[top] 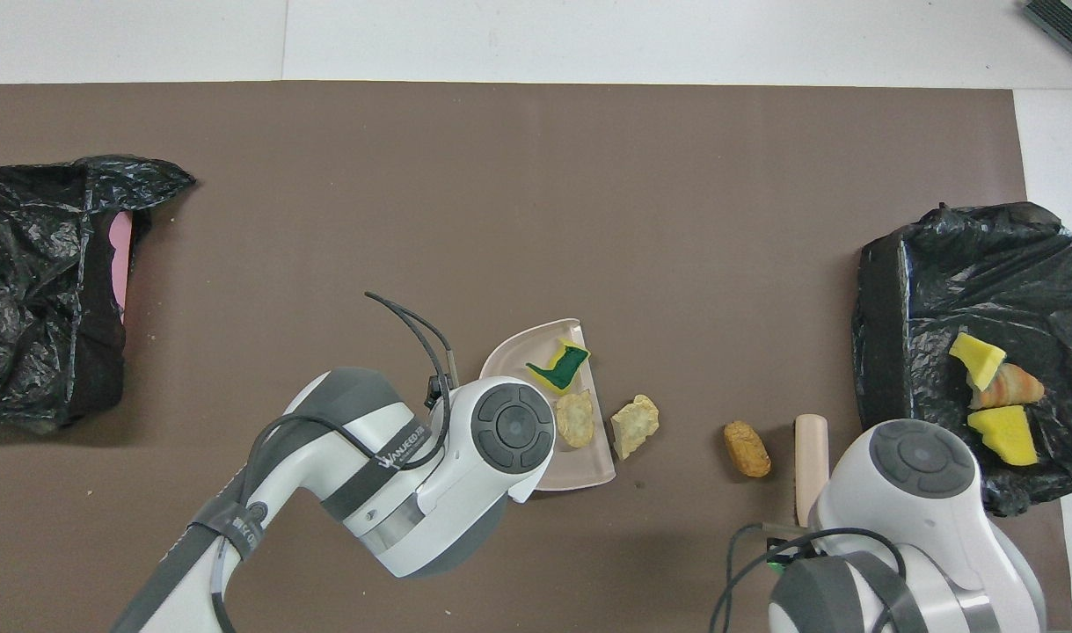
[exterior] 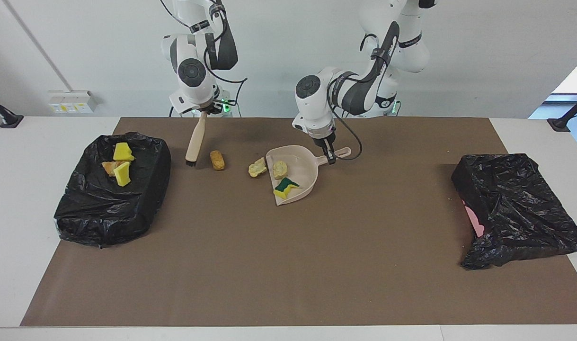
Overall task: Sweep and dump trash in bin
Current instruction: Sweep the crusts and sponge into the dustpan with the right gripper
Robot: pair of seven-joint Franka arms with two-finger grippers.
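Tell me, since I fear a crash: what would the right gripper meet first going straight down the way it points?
Likely the brown table mat: the right gripper points down along its beige brush, whose bristles hang just above it.

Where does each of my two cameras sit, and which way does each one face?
Facing view: high across the table, looking at both robots; arms show, cut off at the top, right gripper holding the brush, left gripper holding the dustpan.
Overhead view: high above the robots' end, looking forward and steeply down; only the arms' lower ends show.
Both share the dustpan, the brush, the loose orange-brown lump and the bin with trash, mirrored.
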